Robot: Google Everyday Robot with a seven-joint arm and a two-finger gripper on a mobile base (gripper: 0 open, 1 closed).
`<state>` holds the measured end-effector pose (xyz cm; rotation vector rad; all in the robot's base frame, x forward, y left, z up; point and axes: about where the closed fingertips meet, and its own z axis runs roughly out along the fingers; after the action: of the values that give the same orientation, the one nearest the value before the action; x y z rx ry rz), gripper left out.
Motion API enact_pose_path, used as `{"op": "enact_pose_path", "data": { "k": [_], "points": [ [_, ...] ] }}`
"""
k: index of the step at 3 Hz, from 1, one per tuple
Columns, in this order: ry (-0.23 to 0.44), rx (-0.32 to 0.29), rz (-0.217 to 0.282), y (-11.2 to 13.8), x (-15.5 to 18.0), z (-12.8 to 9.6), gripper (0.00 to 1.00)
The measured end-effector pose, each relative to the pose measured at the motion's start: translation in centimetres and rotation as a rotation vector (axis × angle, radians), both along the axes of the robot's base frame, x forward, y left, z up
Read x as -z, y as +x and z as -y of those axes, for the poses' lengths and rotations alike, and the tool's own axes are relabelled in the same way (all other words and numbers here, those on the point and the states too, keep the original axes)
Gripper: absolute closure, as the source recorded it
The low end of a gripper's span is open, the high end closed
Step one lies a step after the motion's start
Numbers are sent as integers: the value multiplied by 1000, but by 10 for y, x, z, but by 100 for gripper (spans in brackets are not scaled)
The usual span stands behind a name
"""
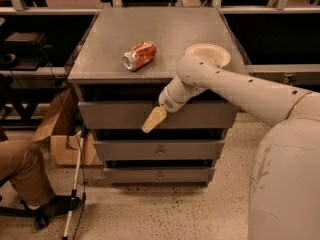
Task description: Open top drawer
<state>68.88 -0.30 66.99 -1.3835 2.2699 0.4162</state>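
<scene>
The top drawer (pixel 110 115) is the widest grey front, just under the cabinet top (pixel 165 34). A dark gap shows above it. My gripper (pixel 151 121) hangs from the cream arm (pixel 240 89) and sits against the middle of that front, where it hides the knob. It does not hold the knob yet.
A crushed orange can (pixel 138 55) lies on the cabinet top. Two narrower drawers, middle (pixel 125 149) and bottom (pixel 130 175), sit below. At the left are a cardboard box (pixel 62 134), a person's leg (pixel 22 169) and a white cane (pixel 75 184). Dark shelving stands on both sides.
</scene>
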Motion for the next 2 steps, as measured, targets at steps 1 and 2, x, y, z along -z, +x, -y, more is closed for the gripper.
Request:
{"op": "enact_pose_path", "data": {
  "k": [1,2],
  "points": [
    [-1,2,-2,0,-3,1,22],
    [-2,5,0,0,-8,3,46]
  ]
}}
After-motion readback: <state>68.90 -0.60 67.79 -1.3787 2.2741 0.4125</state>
